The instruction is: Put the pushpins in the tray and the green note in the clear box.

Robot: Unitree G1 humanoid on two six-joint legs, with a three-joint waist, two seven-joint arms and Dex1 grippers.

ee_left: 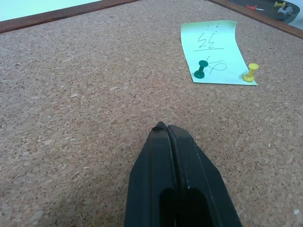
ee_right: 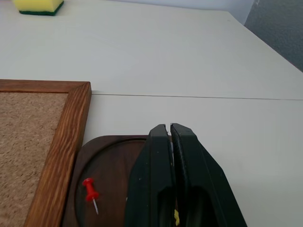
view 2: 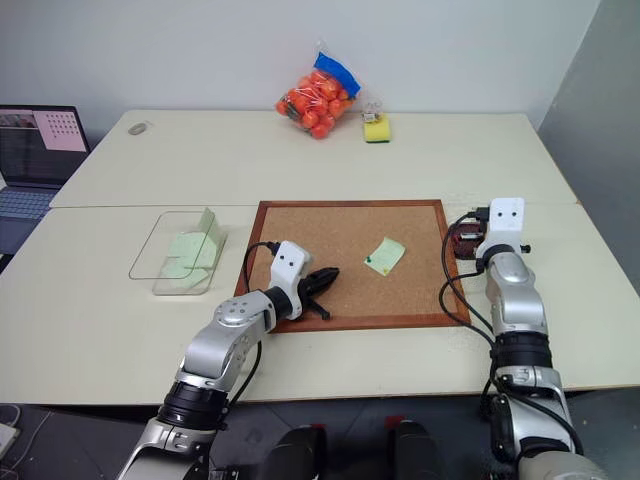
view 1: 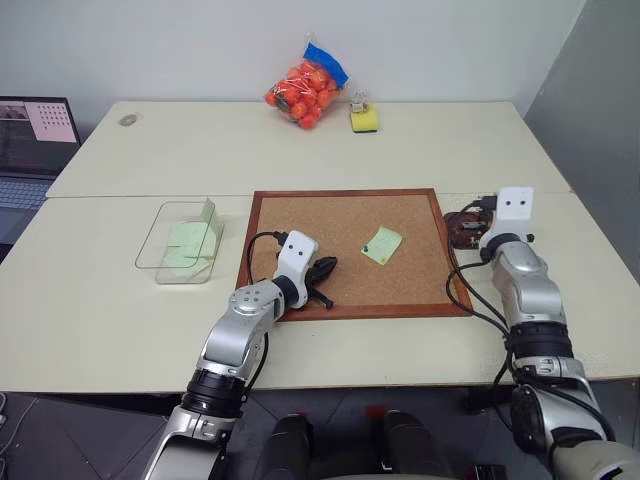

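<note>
My left end effector is closed, its two black fingers pressed together with nothing between them, hanging low over the corkboard near the board's 7 o'clock corner. My right end effector is closed as well, pointing out over the tray, which sits on the tabletop just beside the corkboard's right frame, at about 3 o'clock from the board's middle. I cannot tell whether anything is pinched between those fingers.

A green note lies flat on the cork at about 2 o'clock from the board's middle, with pen scribbles on it. Two pushpins stand in it: a dark green pin near its lower edge and a yellow pin at a corner. In the tray lies a red pin, on its side, close to the wall next to the board frame; more pins show in the tray, too small to count.

The clear box rests on the tabletop at 9 o'clock from the board, well apart from it, with pale green paper inside.

At the far edge, around 12 o'clock, lie a bag of orange balls and a yellow-and-green sponge. A laptop sits at 10 o'clock.
</note>
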